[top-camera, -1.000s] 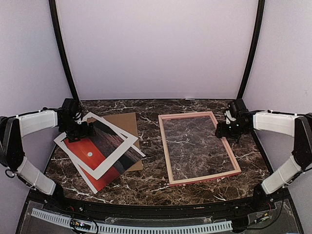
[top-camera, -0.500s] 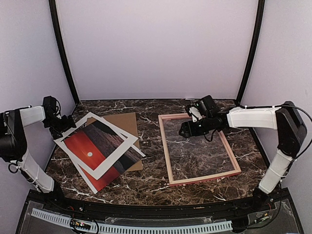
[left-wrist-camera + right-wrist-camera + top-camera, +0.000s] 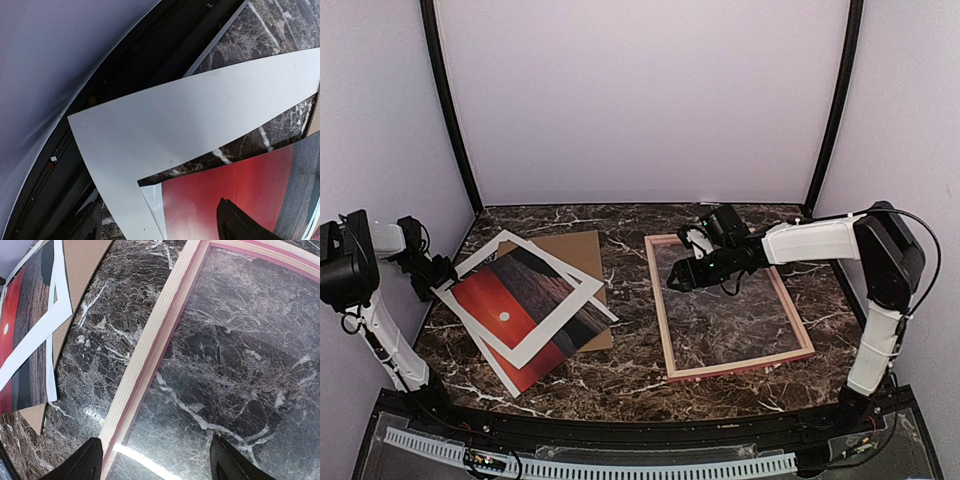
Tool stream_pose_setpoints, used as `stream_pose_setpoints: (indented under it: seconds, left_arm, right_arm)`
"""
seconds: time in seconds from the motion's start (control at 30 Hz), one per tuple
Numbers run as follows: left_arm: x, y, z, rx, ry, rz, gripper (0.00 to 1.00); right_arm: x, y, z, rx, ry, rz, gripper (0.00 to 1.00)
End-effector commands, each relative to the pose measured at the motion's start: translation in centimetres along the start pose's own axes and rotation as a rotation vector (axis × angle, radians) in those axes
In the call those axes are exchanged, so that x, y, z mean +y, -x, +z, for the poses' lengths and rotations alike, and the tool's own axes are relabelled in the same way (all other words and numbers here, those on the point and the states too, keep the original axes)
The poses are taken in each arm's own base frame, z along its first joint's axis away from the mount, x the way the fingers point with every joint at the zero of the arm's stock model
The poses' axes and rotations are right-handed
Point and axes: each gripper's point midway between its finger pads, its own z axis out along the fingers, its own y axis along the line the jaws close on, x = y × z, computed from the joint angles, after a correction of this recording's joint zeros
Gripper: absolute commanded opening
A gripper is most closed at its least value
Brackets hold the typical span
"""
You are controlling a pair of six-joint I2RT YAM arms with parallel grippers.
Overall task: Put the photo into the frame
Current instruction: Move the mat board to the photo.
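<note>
Pink-wood rails of the frame (image 3: pixel 740 366) lie flat toward the table's (image 3: pixel 620 385) right edge. All four show only from above. Your right wrist view catches the left and back rails and the pane, with the right gripper (image 3: pixel 160 460) above them, fingers spread and empty. You have one photo (image 3: pixel 490 300), one white mat (image 3: pixel 558 265) and one brown board (image 3: pixel 575 250), overlapping near the left edge. Your left gripper (image 3: pixel 428 272) sits by the mat's left corner, fingers apart and holding nothing. Its tips show at the bottom edge of the wrist view.
</note>
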Motion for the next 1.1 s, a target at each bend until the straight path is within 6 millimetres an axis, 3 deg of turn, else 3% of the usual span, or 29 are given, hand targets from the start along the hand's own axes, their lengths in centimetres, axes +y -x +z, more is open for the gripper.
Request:
stream_pose_setpoints:
  seconds: [0.0,0.47,0.73,0.83,1.07]
  left_arm:
    - [0.3,0.4,0.0,0.009,0.015,0.004,0.81]
    - [2.5,1.9,0.6,-0.007,0.095,0.007,0.86]
    - [2.0,3.2,1.7,0.002,0.065,0.019,0.86]
    - [1.0,3.4,2.1,0.004,0.009,0.025,0.83]
    - [-0.9,4.2,1.0,-0.058,-0.095,0.044,0.73]
  right_arm:
    - [0.6,1.3,0.5,-0.029,0.019,-0.041,0.74]
    - [0.4,1.1,1.6,-0.007,0.02,-0.031,0.75]
    - [0.1,0.7,1.3,-0.004,-0.001,-0.024,0.75]
    - [-0.1,0.4,1.3,0.0,-0.009,-0.02,0.75]
    - [-0.1,0.1,1.1,0.001,-0.008,-0.007,0.75]
